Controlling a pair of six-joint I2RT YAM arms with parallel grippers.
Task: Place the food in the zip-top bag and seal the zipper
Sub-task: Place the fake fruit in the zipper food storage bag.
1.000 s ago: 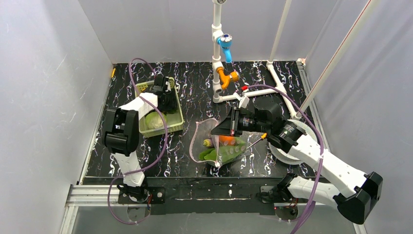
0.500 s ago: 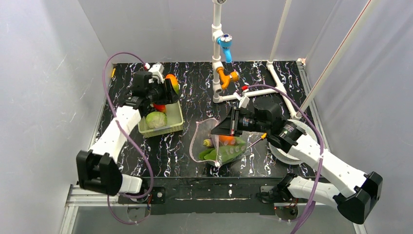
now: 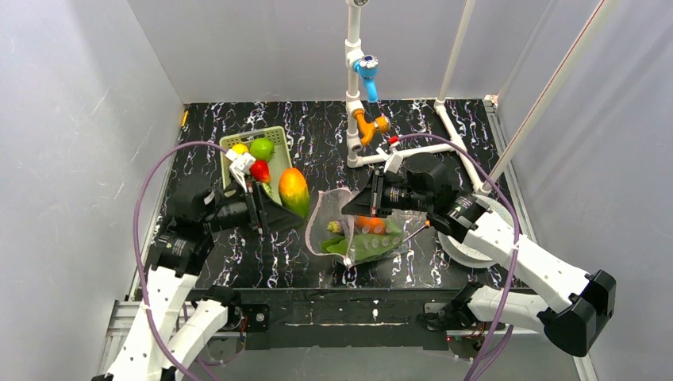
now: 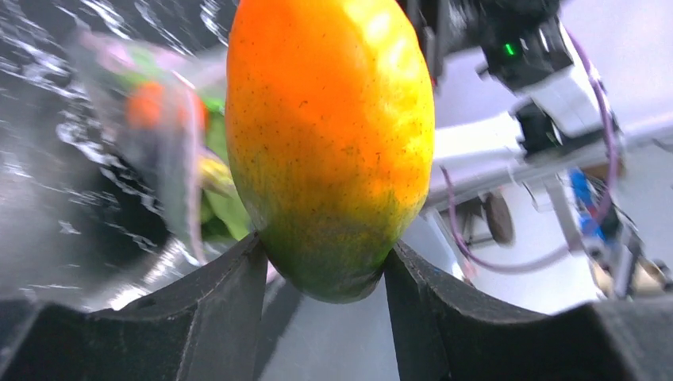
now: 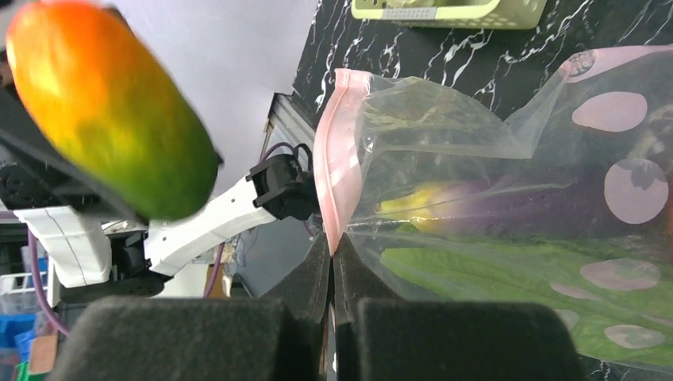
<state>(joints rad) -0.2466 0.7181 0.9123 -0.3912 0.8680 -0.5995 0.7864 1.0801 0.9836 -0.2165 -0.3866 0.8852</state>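
Bagging step: my left gripper [image 4: 325, 274] grips a mango [image 4: 329, 135] just left of the bag [image 3: 349, 238], above its mouth. At the bag's far rim my right gripper [image 5: 333, 266] pinches the pink zipper [image 5: 337, 159], propping the mouth open. Next I should swing the mango over that opening, then let go.

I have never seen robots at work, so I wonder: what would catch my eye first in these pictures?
The bright orange-and-green mango stands out, clamped in the left gripper in mid-air between the green basket and the clear zip-top bag. Next comes the right gripper, pinching the bag's pink zipper so the mouth gapes, with green and orange food already inside.
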